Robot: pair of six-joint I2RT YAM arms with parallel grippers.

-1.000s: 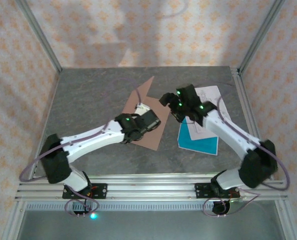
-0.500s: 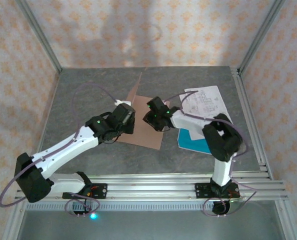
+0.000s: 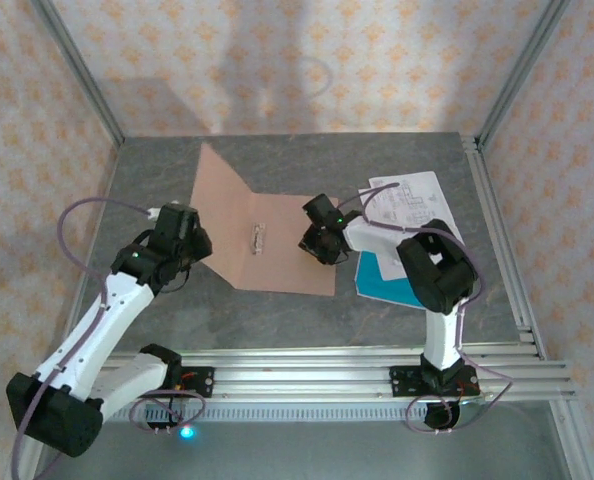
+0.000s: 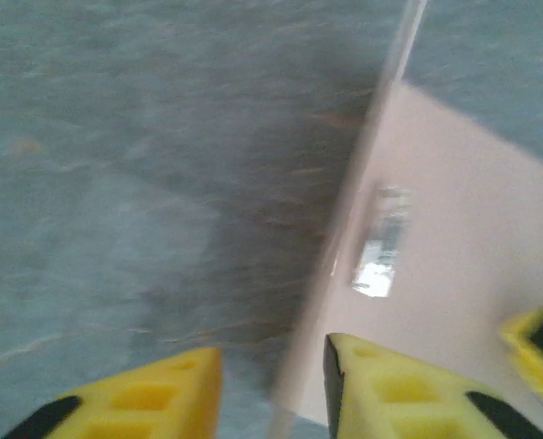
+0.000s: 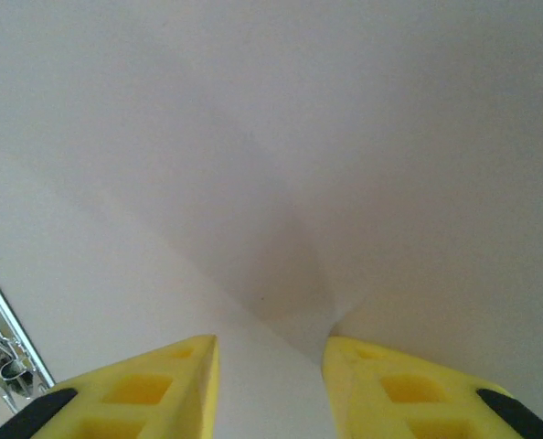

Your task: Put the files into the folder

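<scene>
I count one folder (image 3: 287,265), lying open on the table (image 3: 147,190), with one metal fastener (image 3: 257,240) along its fold. There are three loose files in sight: two overlapping white printed sheets (image 3: 414,198) and one teal sheet (image 3: 387,283), all to the right of the folder. Whether more pages lie under the white ones I cannot tell.

My left gripper (image 3: 199,243) sits at the folder's left flap, which stands tilted up from the fold. From the left wrist, its fingers are apart and the flap's thin edge runs through the gap between them.

My right gripper (image 3: 312,248) is down on the flat right half of the folder, near its right edge. Its fingers are apart with bare card showing between them. The teal sheet lies just beside it.
</scene>
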